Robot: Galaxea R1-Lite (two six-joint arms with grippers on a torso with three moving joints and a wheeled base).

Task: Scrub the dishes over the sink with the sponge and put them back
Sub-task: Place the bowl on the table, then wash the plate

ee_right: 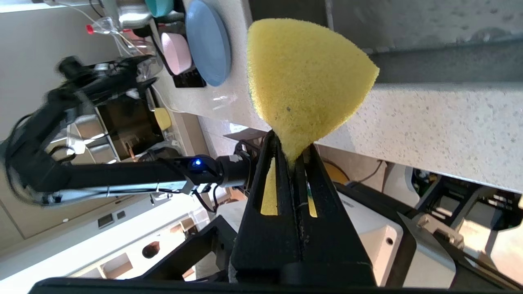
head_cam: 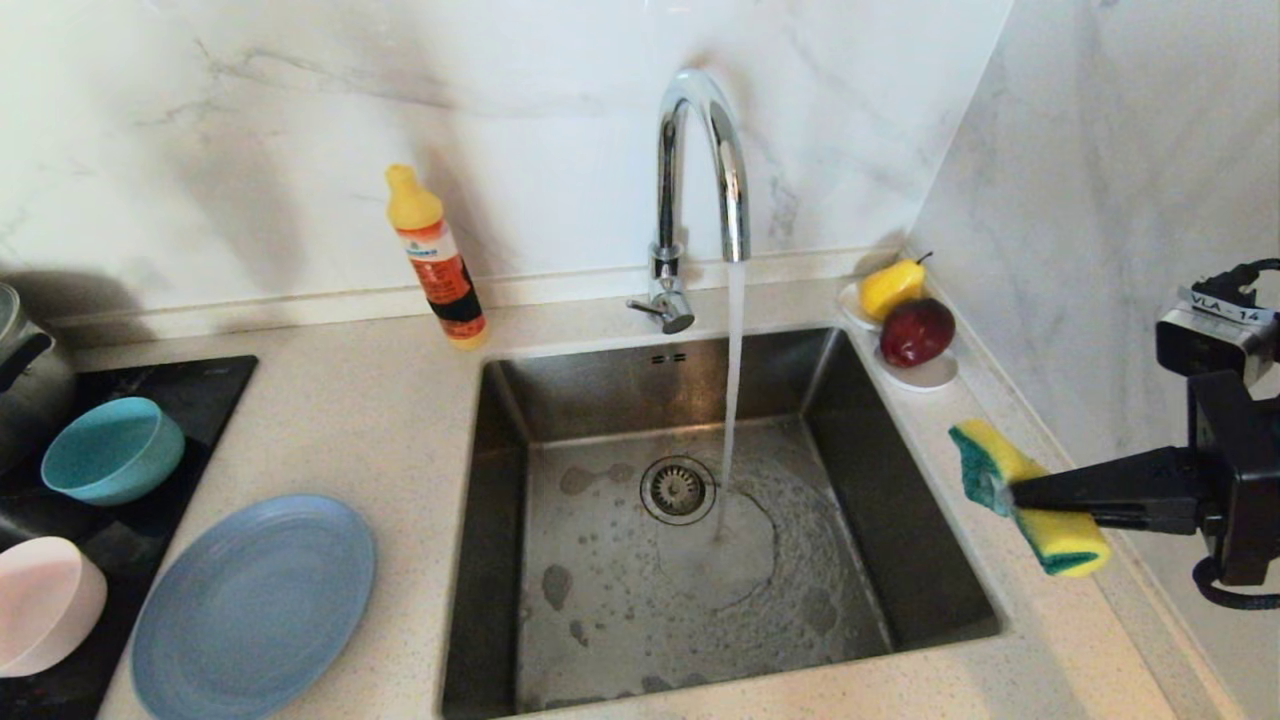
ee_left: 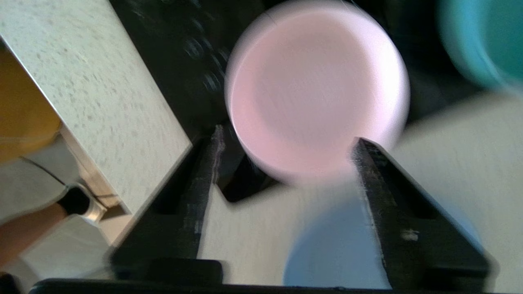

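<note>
The dishes stand left of the sink [head_cam: 600,390]: a teal bowl [head_cam: 112,450] and a pale pink bowl [head_cam: 45,605] on the black hob, and a slate-blue plate [head_cam: 255,605] on the counter. My left gripper [ee_left: 289,136] is outside the head view. Its wrist view shows it open above the counter, with the pink bowl [ee_left: 316,90] just beyond its fingertips, the blue plate [ee_left: 335,253] below and nothing between the jaws. My right gripper [head_cam: 1010,492] hovers over the counter right of the sink, shut on the middle of the yellow and green sponge [head_cam: 1030,510] [ee_right: 302,77].
Water runs from the chrome tap [head_cam: 700,150] into the basin near the drain [head_cam: 678,490]. A yellow and orange soap bottle [head_cam: 437,258] stands behind the sink. A white saucer [head_cam: 925,375] with a pear and an apple sits at the back right. A metal pot [head_cam: 25,370] is far left.
</note>
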